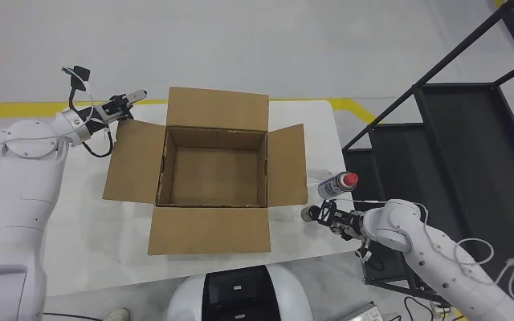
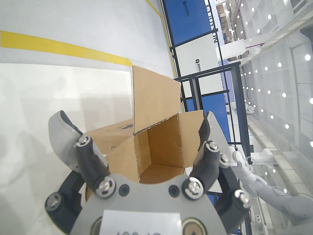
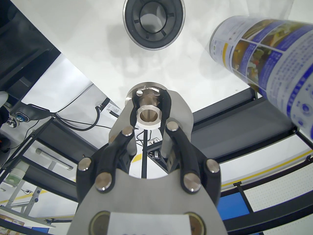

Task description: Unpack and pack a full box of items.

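- Leftmost, the left gripper point(image 1: 128, 100) point(image 2: 135, 125) hovers over the table's point(image 1: 88, 241) far left corner, just off the far corner of the box's left flap. Fingers spread wide, nothing between them.
- Cardboard box point(image 1: 217, 108) point(image 2: 156, 94) sits mid-table, open, all four flaps folded outward. Bare cardboard floor visible in the top view.
- Right of the box, just off its right flap near the table's front right corner, a small dark cylinder with metal rim point(image 1: 307, 213) point(image 3: 153, 24) stands on the table, open end up.
- Right gripper point(image 1: 325, 214) point(image 3: 148, 110) is just beside that cylinder, on its right, low at the table edge. Fingers pressed in, pinching a small round metal fitting point(image 3: 149, 115) with a brass-coloured bore.
- Spray can point(image 1: 336, 185) point(image 3: 269, 62), red cap, blue and white label, stands upright near the table's right edge, just beyond the right gripper, apart from it.
- Black stairs point(image 1: 450, 144) stand off the table's right side.
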Motion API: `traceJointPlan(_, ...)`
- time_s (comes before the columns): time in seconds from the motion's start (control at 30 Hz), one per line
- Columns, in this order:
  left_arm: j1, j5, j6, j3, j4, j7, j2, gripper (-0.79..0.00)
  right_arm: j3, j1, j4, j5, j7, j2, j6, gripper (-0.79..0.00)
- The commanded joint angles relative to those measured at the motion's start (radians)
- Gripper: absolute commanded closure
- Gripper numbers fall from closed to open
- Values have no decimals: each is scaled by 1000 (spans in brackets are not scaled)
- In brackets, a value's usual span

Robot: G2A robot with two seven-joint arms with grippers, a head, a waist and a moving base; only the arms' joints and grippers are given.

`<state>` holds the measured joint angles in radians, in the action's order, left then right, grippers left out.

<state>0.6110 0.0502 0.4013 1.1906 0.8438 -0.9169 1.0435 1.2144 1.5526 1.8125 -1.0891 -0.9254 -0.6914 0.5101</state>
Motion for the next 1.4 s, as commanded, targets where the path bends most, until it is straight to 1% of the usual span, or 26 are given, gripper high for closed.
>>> traceJointPlan(0.0,0,1,0,0,0,0,0,-785,-24,-18,-14,-17,12,-6,-3,0)
traceJointPlan(0.27,0,1,0,0,0,0,0,-785,-100,-86,-89,-44,48,-33,-32,0)
traceJointPlan(0.57,0,1,0,0,0,0,0,-785,-167,-143,-137,-78,48,-60,-51,0)
traceJointPlan(0.6,0,1,0,0,0,0,0,-785,-173,-146,-143,-81,48,-62,-51,-40)
traceJointPlan(0.63,0,1,0,0,0,0,0,-785,-179,-150,-148,-83,48,-64,-51,-108)
traceJointPlan(0.67,0,1,0,0,0,0,0,-785,-183,-154,-153,-84,45,-66,-51,-252)
traceJointPlan(0.7,0,1,0,0,0,0,0,-785,-187,-156,-157,-80,43,-69,-53,-520)
traceJointPlan(0.73,0,1,0,0,0,0,0,-785,-189,-158,-160,-75,40,-70,-55,-739)
traceJointPlan(0.77,0,1,0,0,0,0,0,-785,-191,-159,-162,-74,38,-72,-56,-785)
traceJointPlan(0.9,0,1,0,0,0,0,0,-785,-190,-158,-167,-71,34,-75,-56,-785)
traceJointPlan(1.07,0,1,0,0,0,0,0,-785,-150,-139,-138,-42,13,-65,-18,-785)
traceJointPlan(1.37,0,1,0,0,0,0,0,-785,-7,-10,-11,-7,-21,-22,99,-785)
